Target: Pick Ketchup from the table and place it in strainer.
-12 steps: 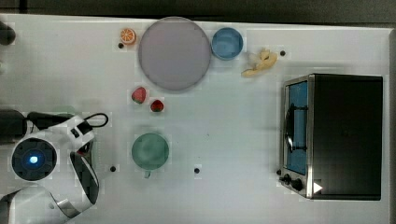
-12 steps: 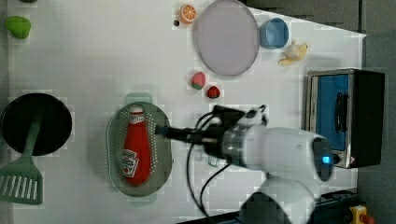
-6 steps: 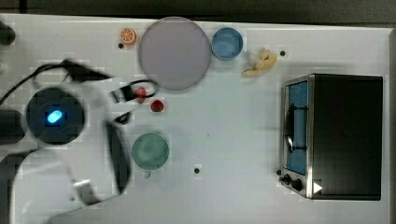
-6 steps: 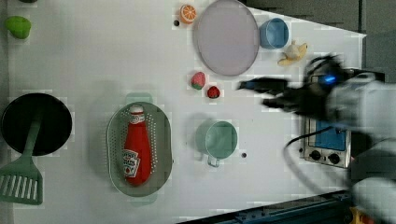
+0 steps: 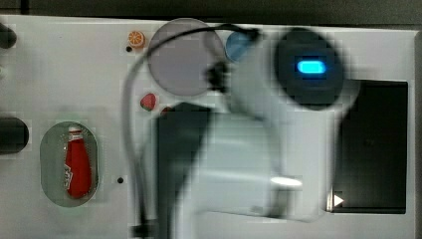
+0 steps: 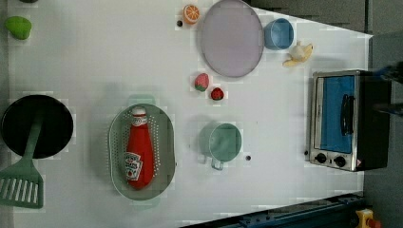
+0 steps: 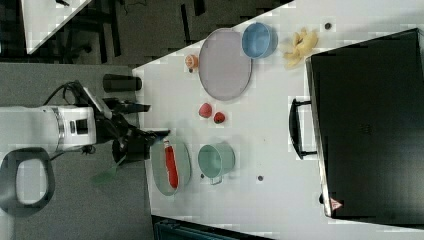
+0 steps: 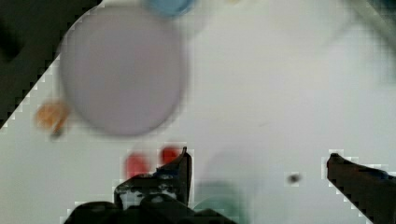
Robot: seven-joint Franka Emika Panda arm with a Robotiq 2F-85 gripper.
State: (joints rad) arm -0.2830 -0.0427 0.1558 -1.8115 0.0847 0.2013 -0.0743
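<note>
Red squeeze-bottle plastic, tapering to a white cap, with white label marks on the belly: Ketchup (image 6: 139, 151), lying flat and lengthwise inside the strainer (image 6: 164, 156), well within the rim. Looks like the placing is done, so the remaining danger is disturbance rather than a missed drop.

Could go wrong through a low sweep of the blurred arm (image 5: 259, 149) across the table (image 6: 95, 61). A clip on the rim would likely slide or tip so light a perforated basket and roll the round bottle about inside. Could also knock the green mug (image 6: 223, 141) just beside the strainer, or scatter the two small red toys (image 6: 201, 81) farther from the strainer.

Gripper (image 8: 258, 156): fingers spread wide, nothing between them, with the mug and the red toys beneath in the wrist view. Safest kept high while passing near the strainer.
</note>
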